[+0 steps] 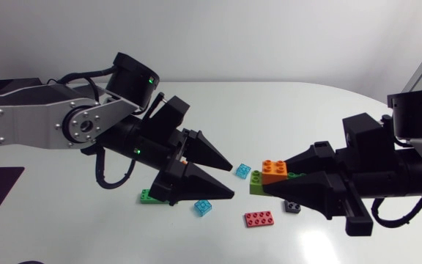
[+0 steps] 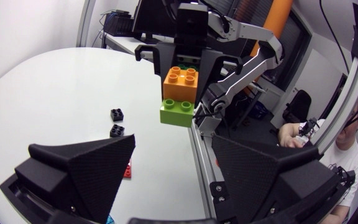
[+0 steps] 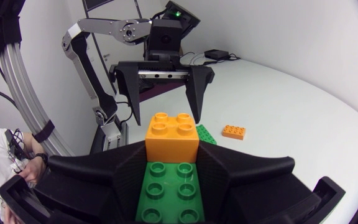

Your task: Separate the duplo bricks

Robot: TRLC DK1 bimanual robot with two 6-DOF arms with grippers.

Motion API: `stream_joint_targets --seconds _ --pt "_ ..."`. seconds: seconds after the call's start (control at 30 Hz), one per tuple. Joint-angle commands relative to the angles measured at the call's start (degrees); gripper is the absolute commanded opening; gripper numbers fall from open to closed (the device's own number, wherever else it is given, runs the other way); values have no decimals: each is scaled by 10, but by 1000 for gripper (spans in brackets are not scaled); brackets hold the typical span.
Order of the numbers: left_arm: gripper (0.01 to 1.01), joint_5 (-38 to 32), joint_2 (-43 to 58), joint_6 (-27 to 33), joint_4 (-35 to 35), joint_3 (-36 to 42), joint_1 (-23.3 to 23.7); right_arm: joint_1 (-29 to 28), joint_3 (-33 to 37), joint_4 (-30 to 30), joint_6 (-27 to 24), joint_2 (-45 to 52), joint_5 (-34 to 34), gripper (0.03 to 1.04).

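Right gripper (image 1: 272, 179): fingers clamped from two sides on the green plastic duplo brick (image 1: 256, 182), which carries the orange plastic duplo brick (image 1: 274, 169) stacked on its studs. These two and a lime green brick joined to them are held clear of the white table (image 1: 306, 110).

Left gripper (image 1: 231, 178): fingers spread wide with nothing between them, tips facing the stacked bricks and just short of them.

On the table nearby:
- a translucent blue small brick (image 1: 242, 171) between the two grippers
- a second blue small brick (image 1: 202, 207)
- a red flat studded plate (image 1: 258, 218)
- a grey small brick (image 1: 292, 207)
- a green flat plate (image 1: 149, 196) under the left gripper
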Motion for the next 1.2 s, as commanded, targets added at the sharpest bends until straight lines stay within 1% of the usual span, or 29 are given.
stream_joint_targets --seconds 0.0,0.27,0.33,0.43,0.73,0.87,0.93,1.0,1.07,1.1,1.13,1.17 --pt "851 10 12 12 -6 18 -10 5 -9 -8 -10 9 -14 295" --pt "836 11 12 13 -3 18 -37 17 -9 -13 -5 15 -29 295" --pt "811 11 12 13 -2 21 -43 17 -10 -14 -4 13 -30 295" --pt "807 11 12 12 -2 25 -52 17 -11 -15 -4 12 -37 295" --pt "649 11 17 8 1 27 -65 18 -16 -16 -4 5 -40 295" --pt "644 10 17 7 2 25 -70 20 -16 -19 -4 0 -42 297" --pt "575 10 17 4 6 25 -71 21 -17 -20 -4 0 -42 295" --pt "528 10 17 3 9 25 -72 23 -18 -20 -3 -3 -43 297" --pt "446 10 18 0 12 24 -74 23 -19 -21 -2 -5 -43 295" --pt "379 9 18 -5 19 23 -76 25 -20 -21 -1 -7 -43 295" --pt "344 9 18 -9 24 23 -76 26 -20 -21 0 -7 -43 295" --pt "343 9 18 -11 25 23 -77 27 -21 -21 0 -9 -43 297"
